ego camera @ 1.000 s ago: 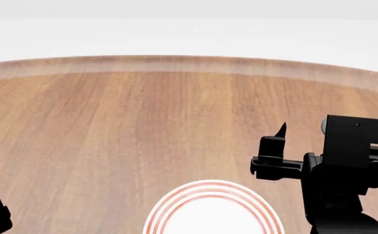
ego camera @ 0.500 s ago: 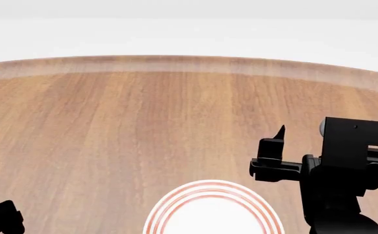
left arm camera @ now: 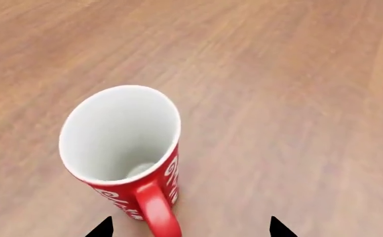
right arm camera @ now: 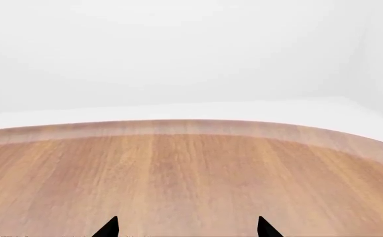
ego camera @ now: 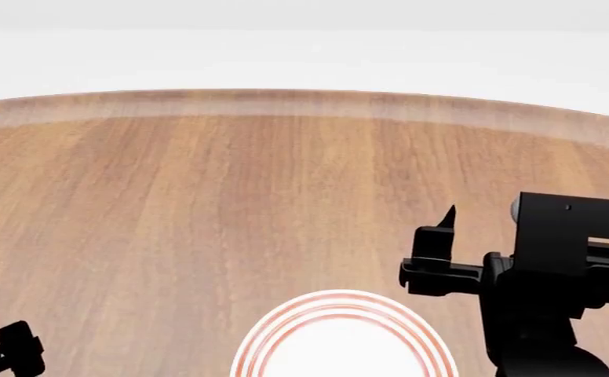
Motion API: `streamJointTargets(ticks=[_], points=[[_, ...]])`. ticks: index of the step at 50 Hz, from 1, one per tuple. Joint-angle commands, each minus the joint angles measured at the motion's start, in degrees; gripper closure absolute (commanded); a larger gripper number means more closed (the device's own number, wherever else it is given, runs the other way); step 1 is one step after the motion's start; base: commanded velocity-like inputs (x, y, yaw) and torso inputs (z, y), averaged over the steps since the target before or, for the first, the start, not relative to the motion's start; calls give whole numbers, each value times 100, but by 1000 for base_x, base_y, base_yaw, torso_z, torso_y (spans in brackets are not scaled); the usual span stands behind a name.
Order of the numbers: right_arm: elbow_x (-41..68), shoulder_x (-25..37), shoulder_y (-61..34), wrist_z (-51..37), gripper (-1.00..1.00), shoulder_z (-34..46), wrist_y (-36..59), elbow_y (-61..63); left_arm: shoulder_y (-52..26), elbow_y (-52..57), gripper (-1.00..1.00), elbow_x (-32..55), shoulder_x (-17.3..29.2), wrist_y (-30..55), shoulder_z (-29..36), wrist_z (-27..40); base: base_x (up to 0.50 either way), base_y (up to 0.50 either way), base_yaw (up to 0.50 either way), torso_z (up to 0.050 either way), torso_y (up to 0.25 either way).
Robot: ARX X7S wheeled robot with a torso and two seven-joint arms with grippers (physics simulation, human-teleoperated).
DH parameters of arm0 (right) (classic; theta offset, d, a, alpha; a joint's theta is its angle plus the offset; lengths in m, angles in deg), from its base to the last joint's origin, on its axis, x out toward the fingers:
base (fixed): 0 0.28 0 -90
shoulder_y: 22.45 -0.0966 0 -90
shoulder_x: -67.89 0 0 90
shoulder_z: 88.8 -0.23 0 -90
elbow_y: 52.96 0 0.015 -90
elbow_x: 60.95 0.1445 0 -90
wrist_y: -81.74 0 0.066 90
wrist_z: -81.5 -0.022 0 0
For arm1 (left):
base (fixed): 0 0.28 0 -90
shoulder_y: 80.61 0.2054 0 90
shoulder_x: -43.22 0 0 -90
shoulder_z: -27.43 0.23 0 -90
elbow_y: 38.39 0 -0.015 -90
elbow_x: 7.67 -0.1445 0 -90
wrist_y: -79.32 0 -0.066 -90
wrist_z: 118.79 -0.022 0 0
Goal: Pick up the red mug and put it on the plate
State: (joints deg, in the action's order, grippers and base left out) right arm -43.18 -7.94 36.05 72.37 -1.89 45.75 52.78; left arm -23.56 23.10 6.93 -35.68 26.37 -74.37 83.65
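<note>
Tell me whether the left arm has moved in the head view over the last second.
Yes. The left arm has come further into view, up and toward the plate, which stayed put.

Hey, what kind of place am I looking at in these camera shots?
Probably a simulated tabletop test scene rather than a real room: a bare round wooden table against a featureless white backdrop, holding only a red-ringed plate and a red mug, with black robot grippers, left and right, hovering over it.
</note>
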Motion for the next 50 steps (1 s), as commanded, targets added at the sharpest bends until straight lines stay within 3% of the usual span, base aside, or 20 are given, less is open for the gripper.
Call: streamJointTargets(ticks=[1,7,8,19,33,50], points=[[29,6,14,-12,-100,21,-20,-8,-362,-985,-100,-67,74,-413,1,-43,0,0,0,0,0],[52,13,26,-26,-100,-7,-33,-5,-467,-1370,-100,6,91,-512,-161,38,0,0,0,0,0],[56,14,27,-25,-100,-9,-37,-10,-474,-1406,100,3,96,-532,-157,26,0,0,0,0,0],[79,13,116,-17,-100,1,-140,-59,-690,-2034,100,-42,121,-879,-202,112,0,0,0,0,0],[147,16,164,-13,-100,-17,-174,-66,-640,-1978,100,-50,117,-907,-163,122,0,0,0,0,0],[236,37,190,-45,-100,-87,-157,-29,-60,-28,100,-90,89,-44,538,-391,0,0,0,0,0]])
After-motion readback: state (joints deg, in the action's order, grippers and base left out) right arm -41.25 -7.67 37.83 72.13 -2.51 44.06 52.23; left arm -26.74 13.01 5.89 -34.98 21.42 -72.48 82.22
